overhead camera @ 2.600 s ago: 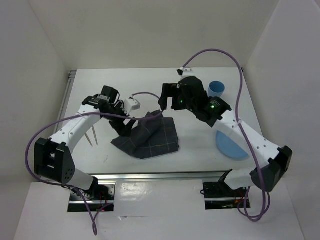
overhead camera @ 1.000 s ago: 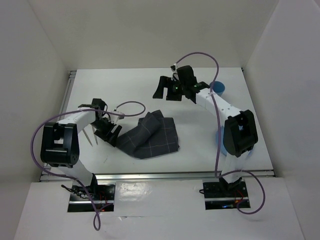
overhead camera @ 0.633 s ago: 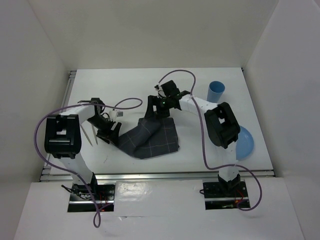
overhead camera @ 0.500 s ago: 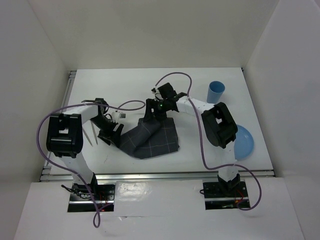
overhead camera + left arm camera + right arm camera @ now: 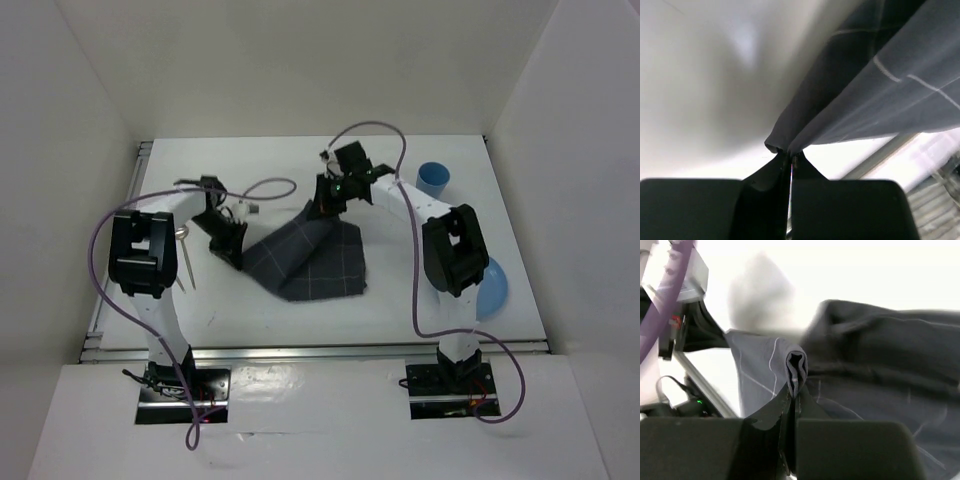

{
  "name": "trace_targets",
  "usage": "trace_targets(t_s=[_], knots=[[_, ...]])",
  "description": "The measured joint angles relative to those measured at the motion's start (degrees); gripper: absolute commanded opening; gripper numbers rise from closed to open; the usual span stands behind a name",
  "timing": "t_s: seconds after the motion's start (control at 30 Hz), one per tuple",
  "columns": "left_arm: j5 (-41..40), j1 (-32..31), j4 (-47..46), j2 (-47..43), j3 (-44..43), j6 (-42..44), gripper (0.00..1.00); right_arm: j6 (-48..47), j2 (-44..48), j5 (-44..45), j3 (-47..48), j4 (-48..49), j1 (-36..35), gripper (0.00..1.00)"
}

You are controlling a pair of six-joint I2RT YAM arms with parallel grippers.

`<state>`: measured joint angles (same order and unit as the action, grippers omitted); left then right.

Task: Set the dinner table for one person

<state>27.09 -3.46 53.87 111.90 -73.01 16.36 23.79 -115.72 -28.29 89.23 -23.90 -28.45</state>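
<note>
My left gripper (image 5: 789, 157) is clamped on the left corner of the dark checked cloth (image 5: 315, 265). The cloth lies mid-way across the white dinner table (image 5: 300, 322), its held edge running from left-near to right-far. My right gripper (image 5: 794, 390) is pinched on the far fold. I judge spreading means pulling apart along that line.

On table (image 5: 300, 165): cloth (image 5: 305, 262) centre; cup (image 5: 433, 178) behind-right; plate (image 5: 492, 285) right; utensil (image 5: 186, 265) left.
</note>
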Motion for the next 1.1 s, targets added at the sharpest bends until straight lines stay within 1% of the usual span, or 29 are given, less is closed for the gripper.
trace_targets(t_s=[0.03, 0.1, 0.2, 0.23, 0.27, 0.33, 0.37, 0.4, 0.43, 0.47, 0.5, 0.53, 0.6, 0.63, 0.67, 0.77, 0.83, 0.87, 0.93, 1.0, 1.03, 1.1], knots=[[-0.4, 0.3, 0.5, 0.0, -3.6, -0.3, 0.00, -0.5, -0.2, 0.0, 3.3, -2.0, 0.8, 0.00], [-2.0, 1.0, 1.0, 0.1, -14.5, -1.0, 0.00, -1.7, -2.1, -0.1, 13.7, -5.2, 2.9, 0.00], [-4.2, 1.5, 0.6, 0.1, -33.2, -2.0, 0.00, -3.7, -6.8, 0.4, 34.7, -8.6, 6.3, 0.00], [-4.7, 1.5, -0.2, -0.2, -39.0, -2.4, 0.00, -4.4, -7.5, 0.6, 40.0, -8.7, 7.1, 0.00], [-5.1, 1.4, -1.2, -1.1, -43.7, -3.0, 0.00, -5.0, -7.5, 0.7, 43.0, -8.7, 7.6, 0.00], [-5.8, 1.0, -3.1, -4.5, -47.6, -3.4, 0.00, -6.2, -5.1, 0.8, 44.5, -8.0, 8.3, 0.00], [-5.9, 0.7, -4.1, -7.4, -46.8, -3.4, 0.00, -6.8, -2.7, 1.2, 42.2, -6.8, 8.2, 0.00], [-6.1, 0.5, -5.4, -10.9, -44.0, -3.3, 0.00, -7.5, 1.7, 1.9, 36.0, -4.3, 7.9, 0.03], [-6.2, 0.2, -6.0, -14.8, -40.5, -3.1, 0.00, -8.0, 5.9, 2.2, 30.1, -3.6, 7.3, 0.08], [-6.4, -0.2, -6.7, -18.1, -36.6, -3.0, 0.00, -8.3, 9.5, 2.7, 24.8, -2.2, 6.5, 0.18], [-6.7, -0.6, -7.6, -21.9, -31.6, -2.6, 0.07, -8.9, 13.8, 3.3, 17.8, 0.2, 5.7, 0.52], [-7.4, -1.4, -7.3, -25.9, -25.9, -1.3, 0.19, -9.3, 18.2, 4.4, 11.3, 0.9, 4.9, 0.63], [-8.5, -3.3, -6.7, -31.0, -16.2, 1.7, 0.56, -10.2, 24.0, 6.3, 0.6, 3.6, 4.3, 0.72], [-9.0, -4.4, -5.6, -32.8, -11.2, 3.0, 0.73, -10.1, 26.9, 7.5, -5.3, 3.8, 4.3, 0.81], [-9.1, -5.6, -4.2, -33.8, -6.5, 4.4, 0.84, -9.6, 29.2, 8.4, -10.5, 3.8, 4.0, 0.83], [-8.7, -7.9, -1.3, -34.1, 5.9, 7.3, 0.86, -7.0, 33.1, 11.2, -23.6, 4.4, 3.5, 0.84], [-8.7, -7.4, 2.1, -34.1, 12.5, 8.9, 0.86, -4.8, 35.5, 13.0, -31.4, 3.9, 3.1, 0.84], [-8.8, -6.6, 4.0, -34.2, 14.1, 9.2, 0.86, -3.6, 36.5, 13.7, -33.9, 3.2, 2.9, 0.84], [-9.2, -4.7, 5.3, -34.8, 15.1, 9.2, 0.86, -1.5, 37.7, 15.1, -36.5, 2.0, 2.7, 0.84], [-10.4, -2.7, 4.9, -35.8, 14.2, 8.7, 0.86, 0.1, 37.7, 15.8, -36.4, 2.5, 2.6, 0.83], [-10.9, -2.1, 4.5, -36.0, 13.4, 8.5, 0.88, 0.7, 37.5, 16.0, -36.2, 3.0, 2.5, 0.83], [-13.6, 0.0, 2.8, -35.2, 10.8, 6.7, 0.88, 2.2, 35.5, 15.9, -34.8, 3.6, 2.3, 0.79]])
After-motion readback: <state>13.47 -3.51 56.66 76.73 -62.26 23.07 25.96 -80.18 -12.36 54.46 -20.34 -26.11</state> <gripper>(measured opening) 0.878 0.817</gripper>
